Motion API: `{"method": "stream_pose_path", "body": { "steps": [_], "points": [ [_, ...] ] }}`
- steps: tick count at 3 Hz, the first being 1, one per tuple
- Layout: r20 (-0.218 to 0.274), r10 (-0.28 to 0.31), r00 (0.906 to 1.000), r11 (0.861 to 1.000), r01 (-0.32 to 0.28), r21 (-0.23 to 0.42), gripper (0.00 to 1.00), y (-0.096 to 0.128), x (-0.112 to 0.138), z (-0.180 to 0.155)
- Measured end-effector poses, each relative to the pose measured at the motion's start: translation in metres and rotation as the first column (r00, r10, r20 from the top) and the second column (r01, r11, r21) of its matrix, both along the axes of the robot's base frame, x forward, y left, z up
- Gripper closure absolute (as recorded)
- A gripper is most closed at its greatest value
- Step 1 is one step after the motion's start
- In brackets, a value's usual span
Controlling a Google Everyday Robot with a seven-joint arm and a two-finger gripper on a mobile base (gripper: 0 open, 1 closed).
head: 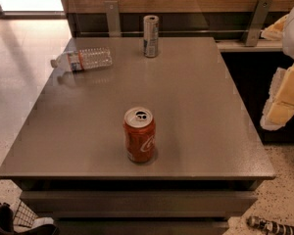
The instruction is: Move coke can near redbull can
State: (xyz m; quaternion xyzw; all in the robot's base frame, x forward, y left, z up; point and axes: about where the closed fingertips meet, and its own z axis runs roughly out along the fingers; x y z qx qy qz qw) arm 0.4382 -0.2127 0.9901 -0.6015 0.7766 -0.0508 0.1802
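Coke can (pixel 139 135) stands upright, well apart from redbull can (pixel 151 35); end effector (pixel 283 101) at right edge, grip unclear.

Worktop (pixel 201 111): grey-brown, rectangular, matte, faint reflections.

Coke can (pixel 139 135): upright, near front edge, about midway between left and right edges. Silver top with pull tab visible, white script facing front.

Redbull can (pixel 151 35): upright, at rear edge, roughly centred along it. Well apart from coke can, with bare surface between them.

Plastic bottle (pixel 83 59): clear, lying on its side near rear-left corner, cap toward left edge. Near redbull can, not touching.

Gripper (pixel 281 106): beyond right edge, off worktop, touching nothing.
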Motion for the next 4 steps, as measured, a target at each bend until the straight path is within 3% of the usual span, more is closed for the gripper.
{"method": "stream_pose_path", "body": {
  "steps": [1, 2, 3, 4],
  "points": [
    [0.000, 0.000, 1.0000, 1.000, 0.000, 0.000, 0.00, 0.000, 0.000, 0.000],
    [0.003, 0.014, 0.9999, 0.999, -0.014, 0.039, 0.00, -0.001, -0.005, 0.001],
    [0.021, 0.041, 0.9989, 0.986, -0.044, 0.159, 0.00, -0.016, -0.008, -0.028],
    [0.100, 0.074, 0.9922, 0.941, -0.103, 0.322, 0.00, -0.013, 0.001, -0.057]
  ]
}}
